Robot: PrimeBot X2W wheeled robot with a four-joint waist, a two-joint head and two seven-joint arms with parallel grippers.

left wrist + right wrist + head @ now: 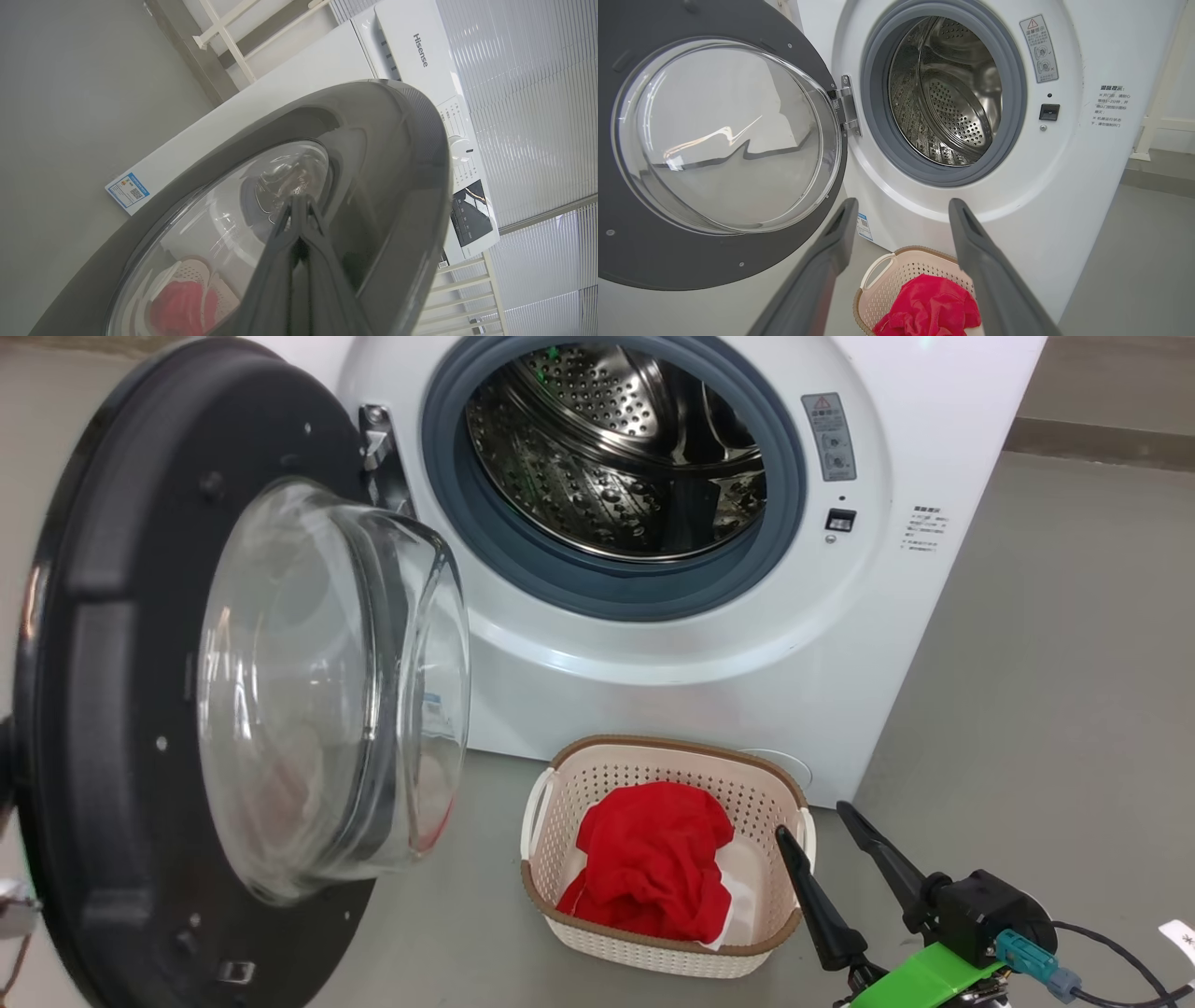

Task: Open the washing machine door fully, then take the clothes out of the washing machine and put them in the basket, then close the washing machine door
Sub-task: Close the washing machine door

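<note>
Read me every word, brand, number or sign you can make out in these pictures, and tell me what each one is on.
"Hisense": on the washing machine, upper front panel.
"温馨提示:": heading of the Chinese notice on its front; the lines below are too small to read.
Warning label with a red triangle sign, beside the drum opening: print too small.
Blue sticker on its front: too small.
Control panel markings: blurred.

Red clothes (pixel 653 863) lie in basket (pixel 674 745); washing machine door (pixel 103 709) stands open.
</note>
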